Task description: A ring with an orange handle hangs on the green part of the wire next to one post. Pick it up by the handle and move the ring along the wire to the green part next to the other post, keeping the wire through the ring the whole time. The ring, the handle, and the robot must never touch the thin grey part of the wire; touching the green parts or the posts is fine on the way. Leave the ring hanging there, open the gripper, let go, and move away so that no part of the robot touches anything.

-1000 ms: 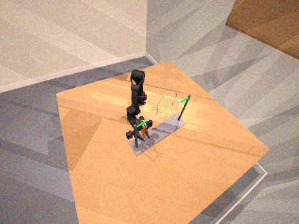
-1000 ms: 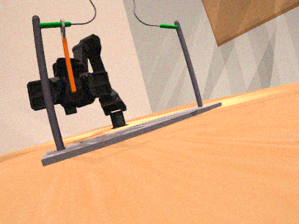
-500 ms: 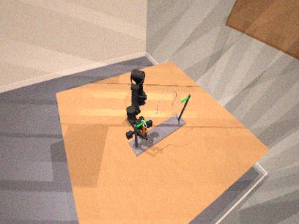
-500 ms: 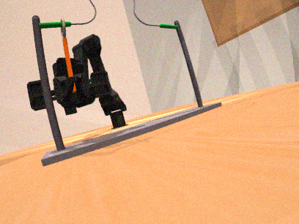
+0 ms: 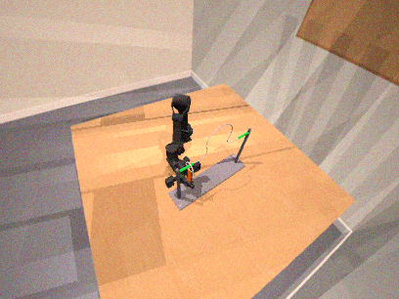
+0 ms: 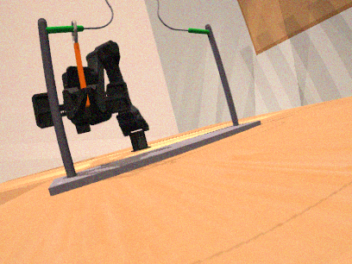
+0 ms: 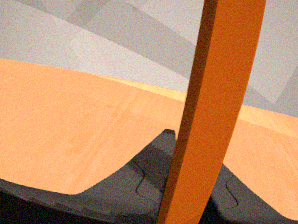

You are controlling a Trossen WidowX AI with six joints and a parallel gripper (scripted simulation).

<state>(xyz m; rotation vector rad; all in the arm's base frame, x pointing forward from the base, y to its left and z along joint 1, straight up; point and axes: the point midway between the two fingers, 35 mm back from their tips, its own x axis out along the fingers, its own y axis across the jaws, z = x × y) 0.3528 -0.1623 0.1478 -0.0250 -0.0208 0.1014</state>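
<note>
The ring (image 5: 189, 171) (image 6: 74, 32) is around the green part (image 6: 58, 29) beside the near post (image 5: 179, 188) (image 6: 53, 103), close to that part's inner end. Its orange handle (image 5: 189, 176) (image 6: 79, 65) (image 7: 220, 75) hangs down, slightly tilted. My gripper (image 5: 190, 183) (image 6: 87, 97) (image 7: 176, 140) is shut on the handle's lower part; the handle hides part of one finger in the wrist view. The other green part (image 5: 243, 135) (image 6: 198, 31) is beside the far post (image 5: 243, 148) (image 6: 223, 78), with no ring on it.
The thin grey wire (image 5: 206, 147) (image 6: 163, 22) curves up and down between the green parts; its top is cut off in the exterior view. Both posts stand on a long grey base (image 5: 215, 178) (image 6: 185, 148) on the wooden table (image 5: 254, 220) (image 6: 216, 207). My arm reaches in from behind.
</note>
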